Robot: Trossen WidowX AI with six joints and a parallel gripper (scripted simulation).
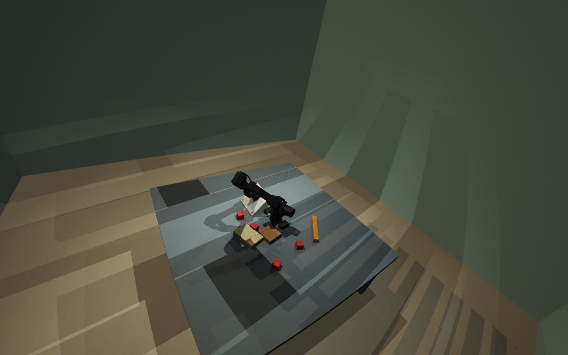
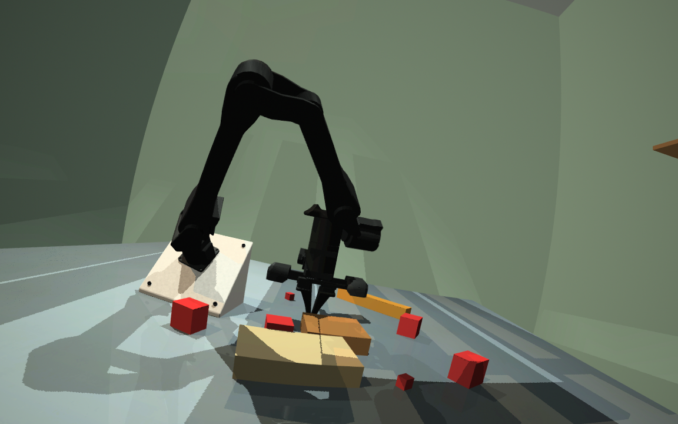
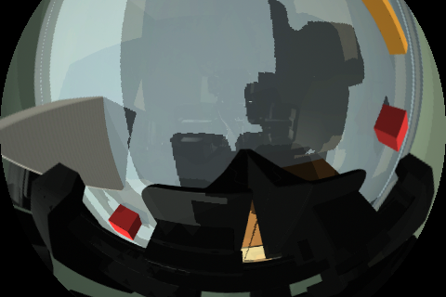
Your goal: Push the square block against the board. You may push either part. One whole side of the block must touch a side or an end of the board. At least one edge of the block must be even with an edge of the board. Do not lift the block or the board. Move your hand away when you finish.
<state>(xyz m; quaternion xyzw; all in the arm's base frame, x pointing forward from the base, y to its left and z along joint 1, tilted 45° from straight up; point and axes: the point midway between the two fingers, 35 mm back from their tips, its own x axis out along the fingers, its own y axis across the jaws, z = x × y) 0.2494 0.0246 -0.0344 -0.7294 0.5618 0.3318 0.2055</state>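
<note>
The square block is brown-orange and lies flat. The board is tan, longer, and lies flat beside it. The block's near left corner is very close to the board's long side, towards one end; whether they touch is hard to tell. My gripper is shut and empty, pointing down. Its tips are low, right at the block's edge on the side away from the board; contact is unclear. In the wrist view the fingers hide most of the block.
A red cube lies close beside the board and block. Other red cubes stand near the arm's white mount and beyond the block, such as one red cube. An orange bar lies farther right.
</note>
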